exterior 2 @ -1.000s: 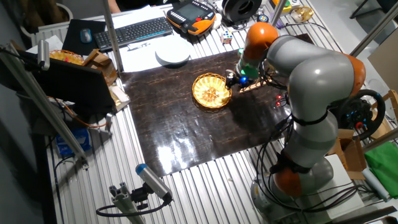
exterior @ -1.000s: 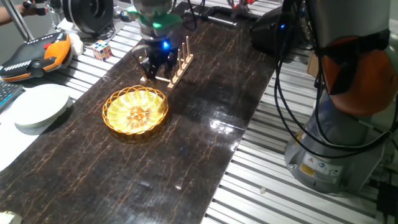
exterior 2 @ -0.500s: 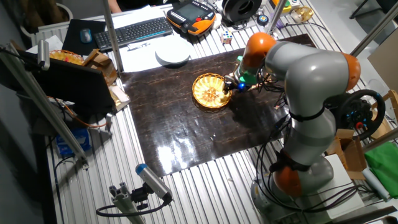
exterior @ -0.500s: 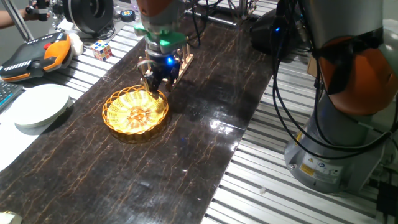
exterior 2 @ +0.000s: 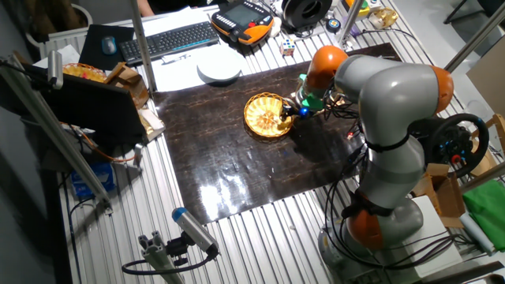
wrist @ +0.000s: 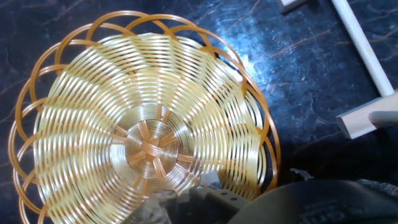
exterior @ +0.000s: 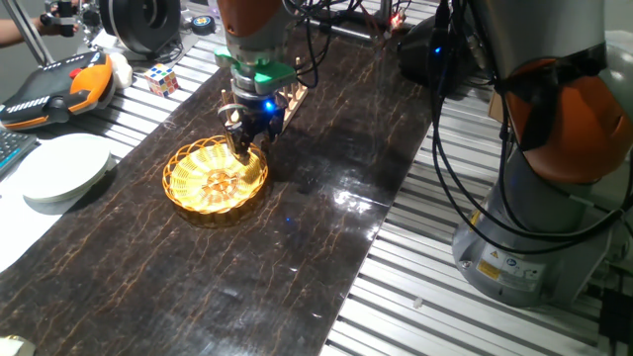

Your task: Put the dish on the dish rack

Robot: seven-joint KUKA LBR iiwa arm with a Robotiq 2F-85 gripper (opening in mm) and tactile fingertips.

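Observation:
The yellow-orange woven dish (exterior: 210, 178) lies flat on the dark table, left of centre; it also shows in the other fixed view (exterior 2: 267, 117) and fills the hand view (wrist: 140, 146). My gripper (exterior: 242, 146) is low over the dish's rim on the side nearest the dish rack. It looks open, with one finger inside the rim and one outside in the hand view (wrist: 249, 194). The light wooden dish rack (exterior: 294, 97) stands just behind the gripper and is partly hidden by it. Its base bars show at the hand view's right edge (wrist: 365, 118).
A white plate (exterior: 64, 168) sits left of the dish by the table edge. A Rubik's cube (exterior: 161, 79) and an orange-black pendant (exterior: 54, 87) lie at the back left. A keyboard (exterior 2: 166, 39) lies at the left edge, nearer than the pendant. The robot base (exterior: 534, 208) and cables stand to the right.
The gripper has moved from in front of the rack toward the dish and lowered onto its rim. The dish and the rack have not moved.

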